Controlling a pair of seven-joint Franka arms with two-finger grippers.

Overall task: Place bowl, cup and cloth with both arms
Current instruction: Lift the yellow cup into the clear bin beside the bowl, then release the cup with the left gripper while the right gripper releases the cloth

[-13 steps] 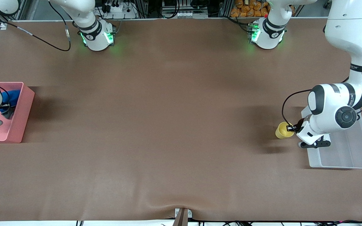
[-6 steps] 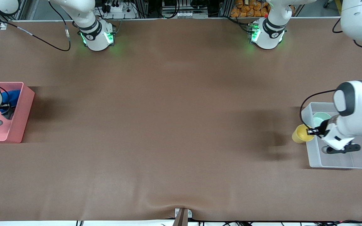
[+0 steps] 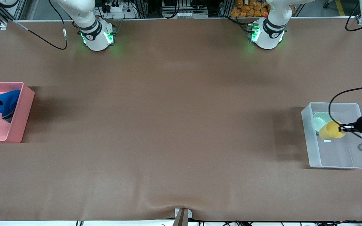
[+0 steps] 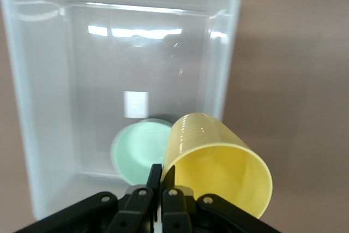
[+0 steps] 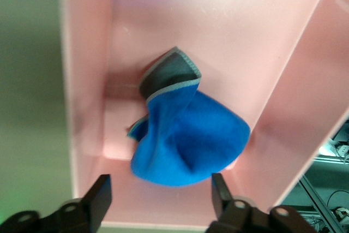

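Now the left end effector [image 4: 161, 181] is pinched on the rim of one yellow cup [image 3: 331, 130], and it holds this cup tilted in the air over one clear plastic bin [image 3: 313, 150] at the left arm's end of the surface [image 3: 174, 125]. In the left wrist view the two black fingers [image 4: 154, 177] meet on the cup wall, and the open mouth of the cup faces the camera. Inside the same bin lies one mint-green bowl [image 3: 320, 121], on the floor of the bin, in the part farther from the front camera; the cup hangs just beside and partly over it. The right end effector [image 5: 161, 189] stands wide, with its two fingers apart and nothing between them, over one pink bin [image 3: 20, 119] at the right arm's end of the surface. In this pink bin rests one blue cloth [image 5: 188, 137], crumpled in a heap, with its grey trim folded up on one side. So there are two bins, one cup, one bowl and one cloth.
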